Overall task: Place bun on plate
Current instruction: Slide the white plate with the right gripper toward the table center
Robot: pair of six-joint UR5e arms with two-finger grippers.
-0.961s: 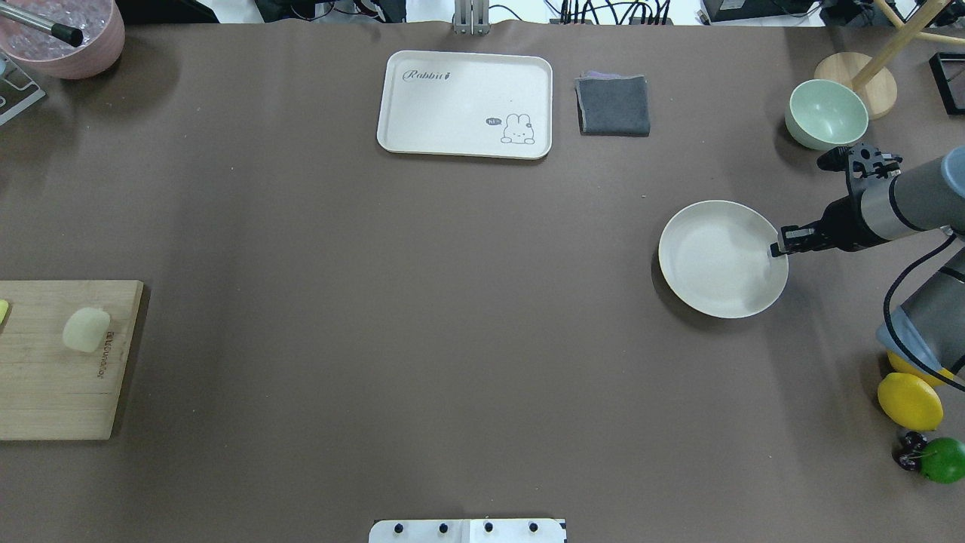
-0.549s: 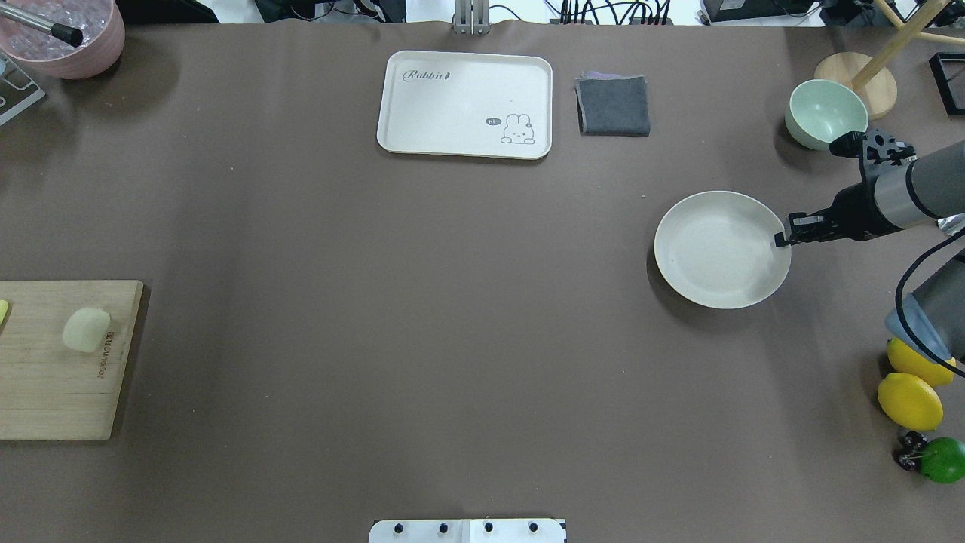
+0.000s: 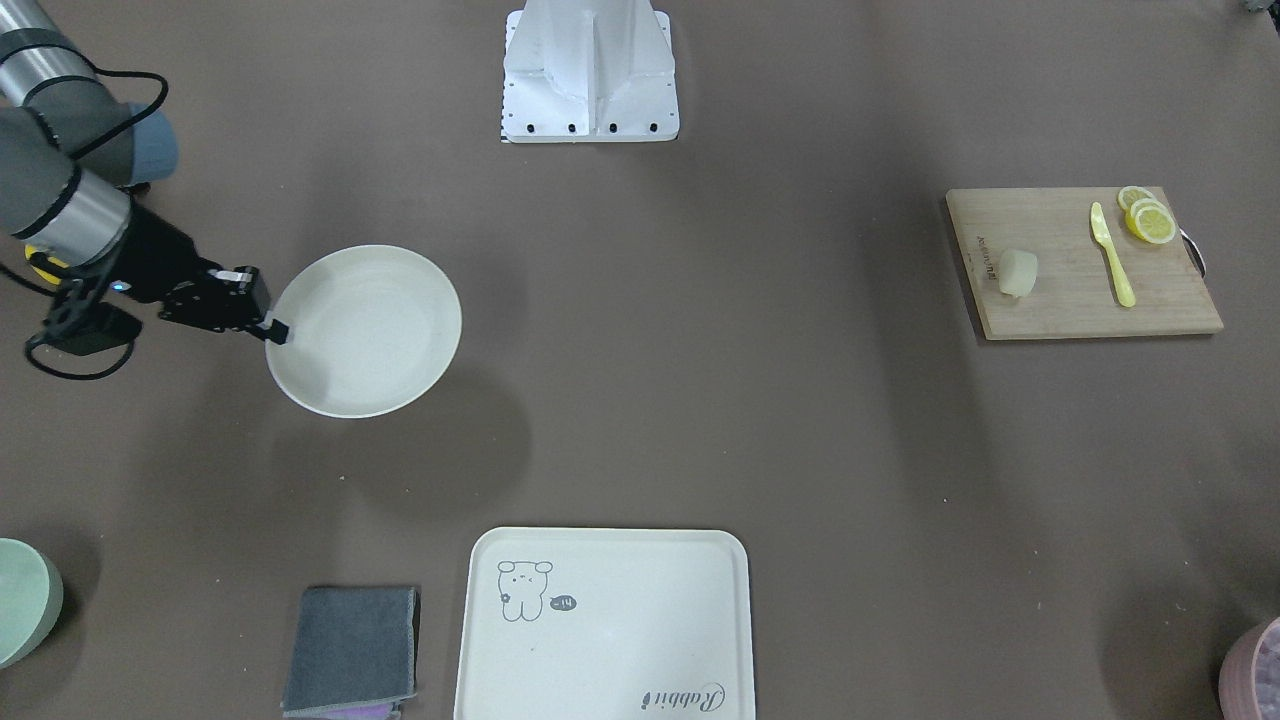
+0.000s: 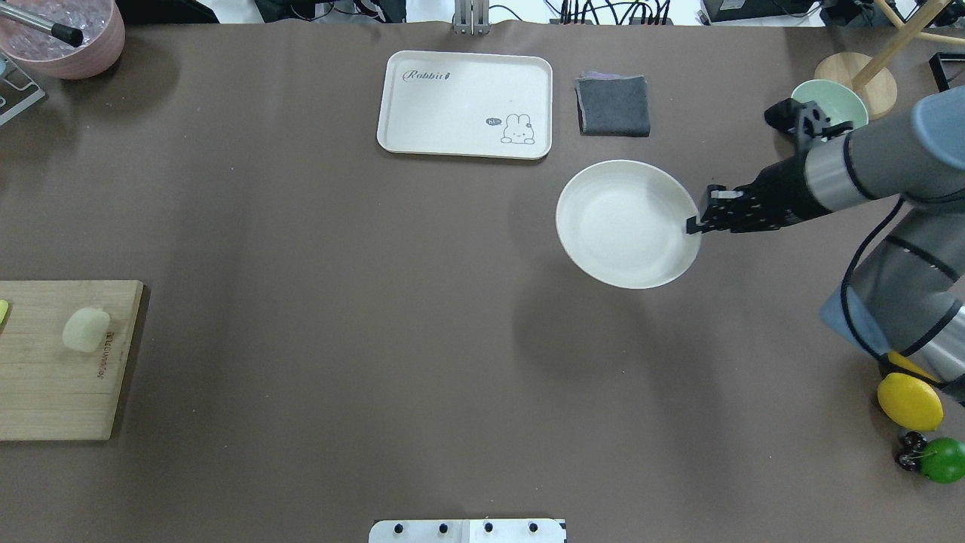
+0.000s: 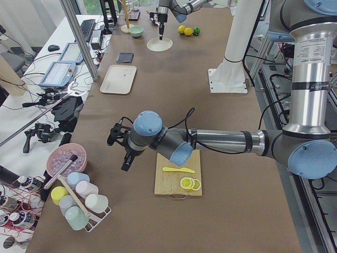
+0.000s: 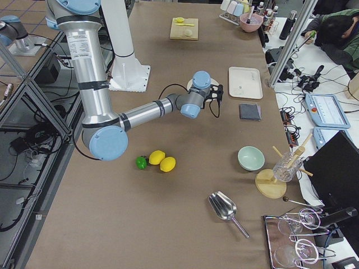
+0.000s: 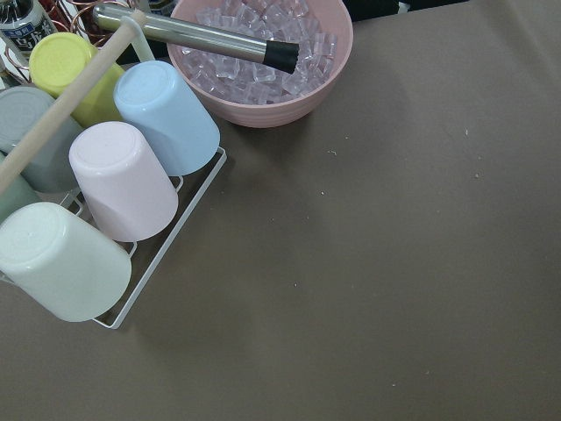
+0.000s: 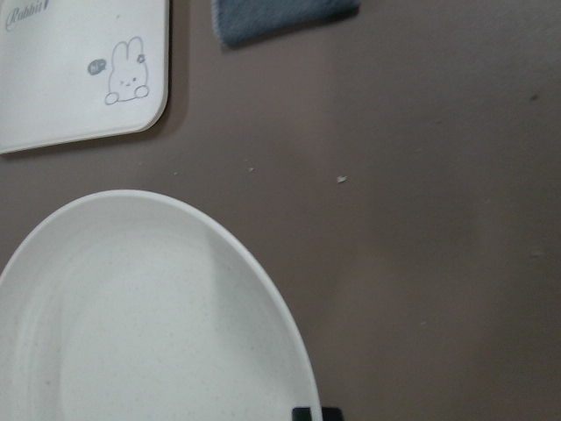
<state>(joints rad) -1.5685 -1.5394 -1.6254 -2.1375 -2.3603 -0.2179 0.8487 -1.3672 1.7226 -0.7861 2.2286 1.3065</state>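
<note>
The round cream plate hangs above the table and casts a shadow on the table below it. My right gripper is shut on the plate's right rim, and the front-facing view shows the same gripper pinching the plate. Far to the left, the pale bun lies on a wooden cutting board, untouched. My left gripper shows only in the exterior left view, hovering beside the board; I cannot tell whether it is open or closed.
A rabbit tray and a folded grey cloth lie just beyond the plate. A green bowl sits behind my right arm. A yellow knife and lemon slices share the board. A pink ice bowl and cup rack are at far left.
My right gripper has carried the plate leftward and toward the tray, and the plate has risen off the table. The bun has not moved.
</note>
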